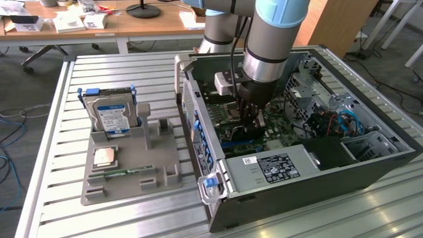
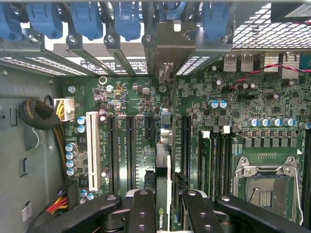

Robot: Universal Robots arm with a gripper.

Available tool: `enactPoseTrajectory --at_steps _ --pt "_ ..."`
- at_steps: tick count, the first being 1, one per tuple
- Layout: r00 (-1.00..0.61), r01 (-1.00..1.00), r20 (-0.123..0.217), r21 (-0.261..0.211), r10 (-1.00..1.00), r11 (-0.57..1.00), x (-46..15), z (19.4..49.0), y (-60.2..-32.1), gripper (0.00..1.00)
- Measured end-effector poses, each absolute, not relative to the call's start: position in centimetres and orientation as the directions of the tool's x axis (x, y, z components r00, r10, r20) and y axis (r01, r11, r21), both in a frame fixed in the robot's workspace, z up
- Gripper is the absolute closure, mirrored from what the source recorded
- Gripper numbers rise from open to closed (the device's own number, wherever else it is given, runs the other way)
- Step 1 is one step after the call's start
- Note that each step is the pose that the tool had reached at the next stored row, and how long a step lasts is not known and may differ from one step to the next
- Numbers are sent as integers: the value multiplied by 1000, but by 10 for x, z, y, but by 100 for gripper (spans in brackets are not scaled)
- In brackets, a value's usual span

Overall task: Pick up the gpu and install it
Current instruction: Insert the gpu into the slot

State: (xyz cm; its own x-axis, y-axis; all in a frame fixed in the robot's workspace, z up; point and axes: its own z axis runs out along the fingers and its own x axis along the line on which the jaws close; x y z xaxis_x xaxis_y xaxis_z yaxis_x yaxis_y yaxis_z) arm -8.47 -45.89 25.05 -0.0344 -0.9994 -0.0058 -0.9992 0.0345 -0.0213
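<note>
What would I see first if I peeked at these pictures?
The big robot arm reaching down into the open computer case on the metal table grabs the eye first. Its gripper holds the gpu edge-on at the slots of the green motherboard. At the exterior view's left, a silver hard drive with a blue label stands in a grey holder.

Grey arm (image 1: 267,59), pale-blue cap (image 1: 282,11), black fingers (image 2: 141,209)

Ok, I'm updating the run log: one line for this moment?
tool: shut on gpu | gpu: edge-on at motherboard slots | site: inside open pc case | hard drive: in holder
</note>
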Motion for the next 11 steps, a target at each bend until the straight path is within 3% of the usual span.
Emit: enactPoseTrajectory --at_steps 11 --pt "-34 -999 -6 -22 -999 34 -85 250 -459 74"
